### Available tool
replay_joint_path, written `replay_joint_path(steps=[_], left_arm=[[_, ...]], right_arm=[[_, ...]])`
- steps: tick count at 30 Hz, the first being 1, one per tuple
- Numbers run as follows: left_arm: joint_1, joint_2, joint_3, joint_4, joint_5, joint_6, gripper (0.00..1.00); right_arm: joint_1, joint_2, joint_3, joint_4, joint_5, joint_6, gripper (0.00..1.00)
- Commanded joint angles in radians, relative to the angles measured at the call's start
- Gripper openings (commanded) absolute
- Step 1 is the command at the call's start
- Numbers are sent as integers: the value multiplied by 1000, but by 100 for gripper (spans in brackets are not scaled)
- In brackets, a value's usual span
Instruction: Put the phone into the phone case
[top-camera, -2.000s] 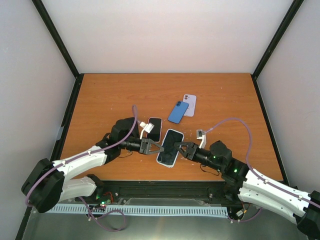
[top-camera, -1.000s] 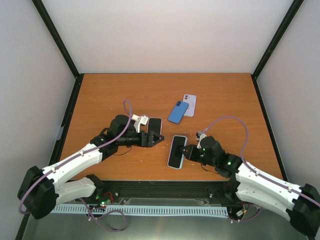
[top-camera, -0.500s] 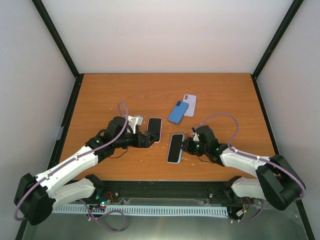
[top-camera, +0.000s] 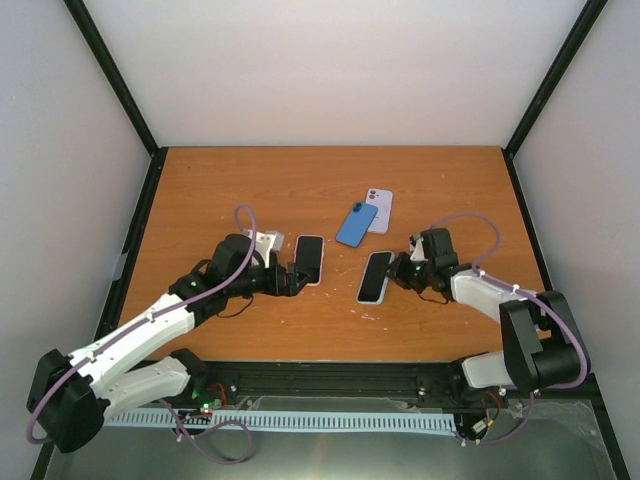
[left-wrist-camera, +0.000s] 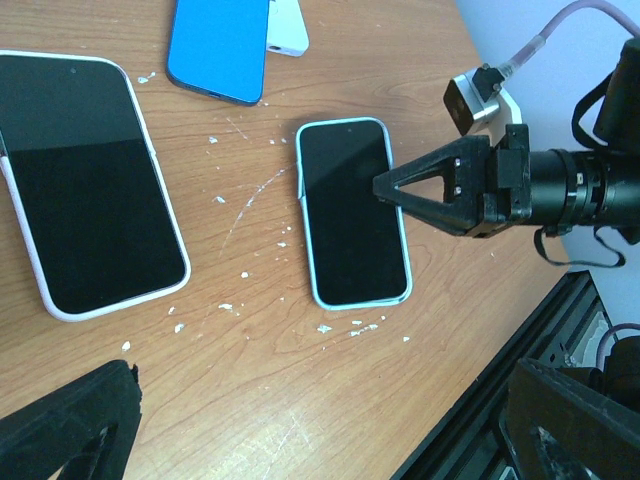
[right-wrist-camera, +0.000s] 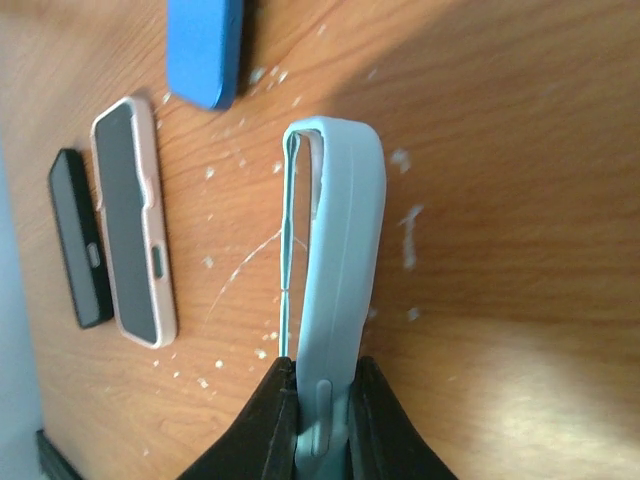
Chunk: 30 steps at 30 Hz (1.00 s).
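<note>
On wood-grain table (top-camera: 200, 190): black phone in light-blue rubbery case (top-camera: 375, 276), long axis roughly near-to-far, full seating unclear. Nearer right gripper (top-camera: 393, 272) pinched on its right long edge; left gripper (left-wrist-camera: 322, 400) spread wide, empty, off to its left.

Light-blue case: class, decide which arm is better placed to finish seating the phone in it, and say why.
Probably right: the right gripper is shut on the edge of the light-blue case, while the left gripper hangs open beside the pink-cased phone.
</note>
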Motion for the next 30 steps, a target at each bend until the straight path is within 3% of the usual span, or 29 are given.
replay_joint_path(steps=[1,6,14,21,26,30], left_arm=[[1,-22,6,3,-22,26,100],[0,-14,11,8,-14,24,100],[0,-16,18,2,-21,24,99],[0,-46,13,-32,-72,23,100],[0,-70,10,-46,-121,16,99],[0,-85,0,-47,-151,4,99]], right_arm=[[-95,38,128,-260,154,-186,9],[-153,93,230,-386,290,-259,9],[-210,212,313,-402,343,-294,18],[-210,209,381,-448,433,-293,38],[-208,198,430,-422,370,-258,54],[-175,183,422,-316,282,-167,56]])
